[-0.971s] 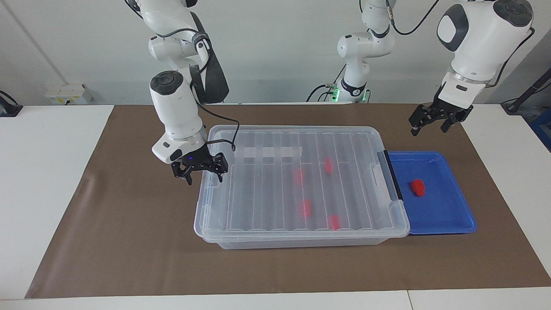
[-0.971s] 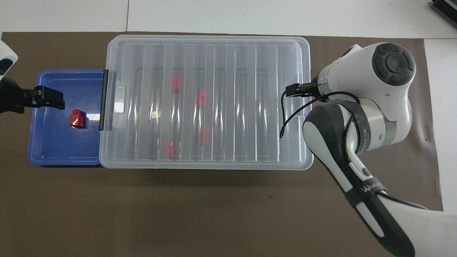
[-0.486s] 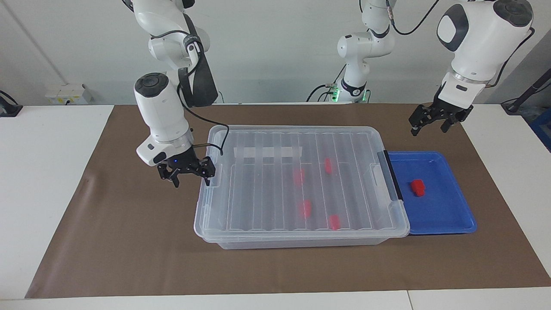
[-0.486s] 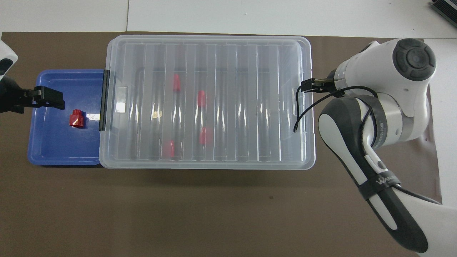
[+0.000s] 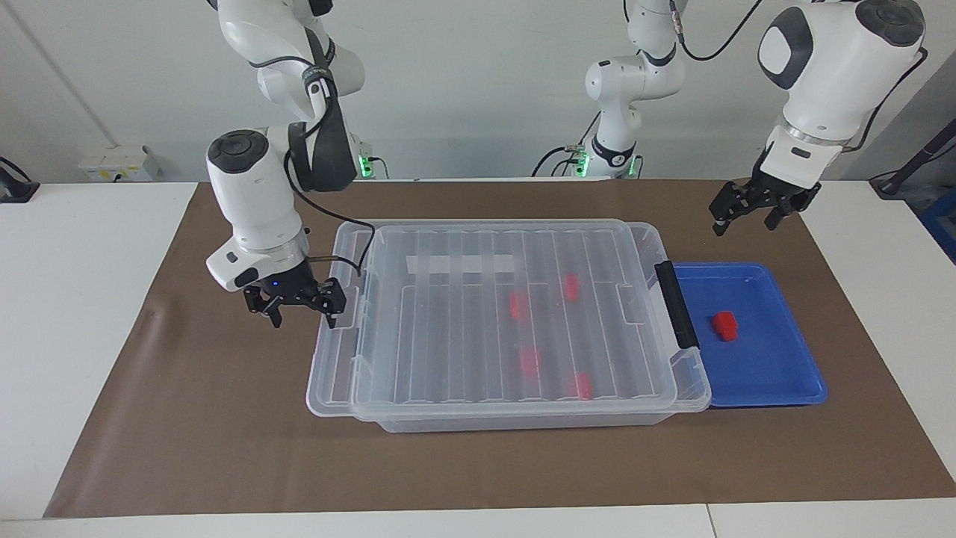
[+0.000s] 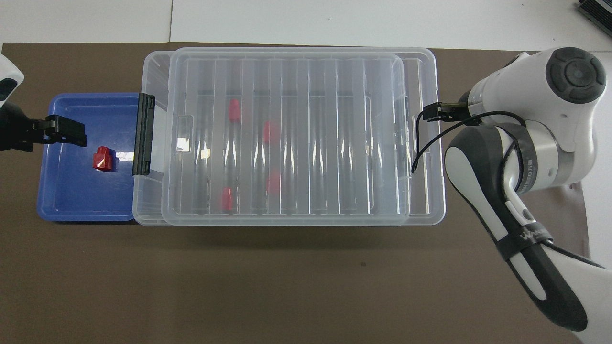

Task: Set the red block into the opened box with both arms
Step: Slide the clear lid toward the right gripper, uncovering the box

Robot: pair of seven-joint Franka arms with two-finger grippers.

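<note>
The red block (image 5: 724, 326) (image 6: 103, 158) lies alone in the shallow blue tray (image 5: 784, 373) (image 6: 67, 200). The clear box (image 5: 523, 422) (image 6: 152, 200) stands beside the tray, and several more red blocks show through its ribbed lid (image 5: 463, 336) (image 6: 311, 143). The lid sits shifted toward the right arm's end, overhanging the box there. My right gripper (image 5: 301, 312) is open at that end of the lid, one fingertip (image 5: 329, 315) over the lid's rim. My left gripper (image 5: 747, 215) hangs open over the tray; one finger (image 6: 67, 134) shows in the overhead view.
A brown mat (image 5: 224, 448) (image 6: 287, 286) covers the table under box and tray. The box's black handle (image 5: 676, 314) (image 6: 143, 134) faces the tray. A black cable (image 6: 416, 143) loops from the right wrist over the lid's end.
My right gripper has moved toward the right arm's end of the table, dragging the lid with it, so the lid now overhangs the box. The left arm has not moved.
</note>
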